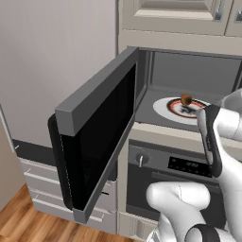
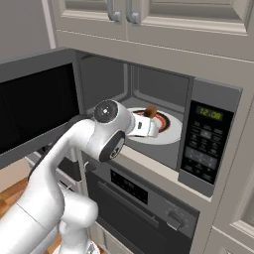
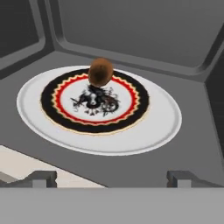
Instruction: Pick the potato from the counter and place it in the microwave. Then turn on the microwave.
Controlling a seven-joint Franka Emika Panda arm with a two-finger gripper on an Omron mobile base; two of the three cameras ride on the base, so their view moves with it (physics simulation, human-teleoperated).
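Observation:
The microwave (image 2: 206,144) stands with its door (image 1: 99,137) swung wide to the left. Inside, the small brown potato (image 3: 100,72) rests on the far part of the white plate (image 3: 162,122) with its red-and-black ring. From the base cameras the potato (image 1: 186,99) (image 2: 151,111) shows on the same plate (image 1: 163,106) (image 2: 168,134). My gripper (image 3: 111,177) is open and holds nothing, its fingertips (image 3: 43,177) at the mouth of the cavity, well short of the potato. The hand (image 2: 148,128) hangs at the plate's near edge. The counter is partly in view.
An oven (image 1: 184,165) (image 2: 144,198) with a knob and digital display sits right under the microwave. Closed cabinets (image 2: 149,15) hang above it. The open door (image 2: 34,106) juts out on the arm's left. Wood floor (image 1: 19,217) lies below.

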